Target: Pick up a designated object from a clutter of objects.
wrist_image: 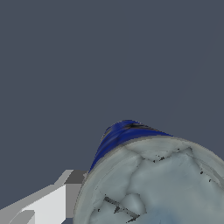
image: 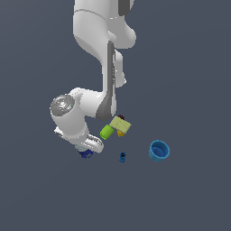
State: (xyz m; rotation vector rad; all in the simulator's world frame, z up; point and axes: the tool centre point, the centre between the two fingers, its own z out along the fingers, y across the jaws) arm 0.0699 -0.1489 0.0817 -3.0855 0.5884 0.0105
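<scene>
Gripper (image: pixel 86 151) sits low at the dark blue can (image: pixel 85 154), wrist directly above it. One finger (wrist_image: pixel 48 203) shows just beside the can's wall in the wrist view; the other is out of frame, so whether the jaws are apart or clamped on the can cannot be told.

Risk, as a judgement: the can (wrist_image: pixel 148 183) fills the wrist view off-centre. If the fingers close unevenly on the round wall, the can may roll or squirt out.

Can lies on the bench (image: pixel 189 198), apart from the green cylinder (image: pixel 107 131), tan-yellow block (image: pixel 120 124), tiny blue piece (image: pixel 122 157) and light blue cup (image: pixel 159 150), all toward the exterior view's right.
</scene>
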